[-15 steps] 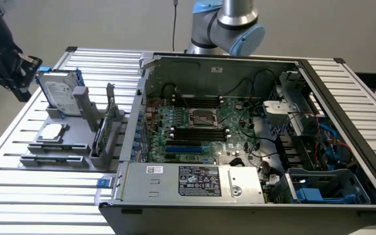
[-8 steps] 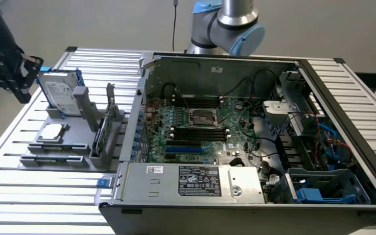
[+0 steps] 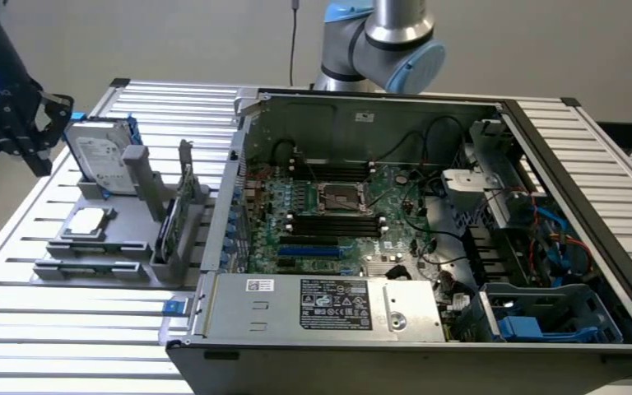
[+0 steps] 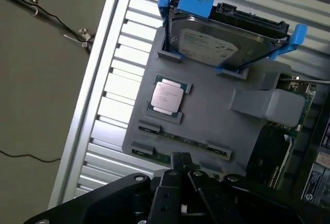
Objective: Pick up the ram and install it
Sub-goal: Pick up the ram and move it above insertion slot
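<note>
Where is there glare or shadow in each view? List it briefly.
Exterior view: the table's slats glare white; the case is dim inside toward the exterior view's right. Wrist view: slats beside the tray glare, the chip shines, the ram is evenly lit, the gripper reads dark.

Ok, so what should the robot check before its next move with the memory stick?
1. Memory stick in the gray holder: ok, it lies in a groove there.
2. Gripper empty: ok, it holds nothing.
3. Gripper open wide enough to take the stick: not ok, it is shut.
4. Computer case open: ok, the board inside shows.
5. Black slots free: ok, they look empty.
6. Slot clips open: cannot tell.
</note>
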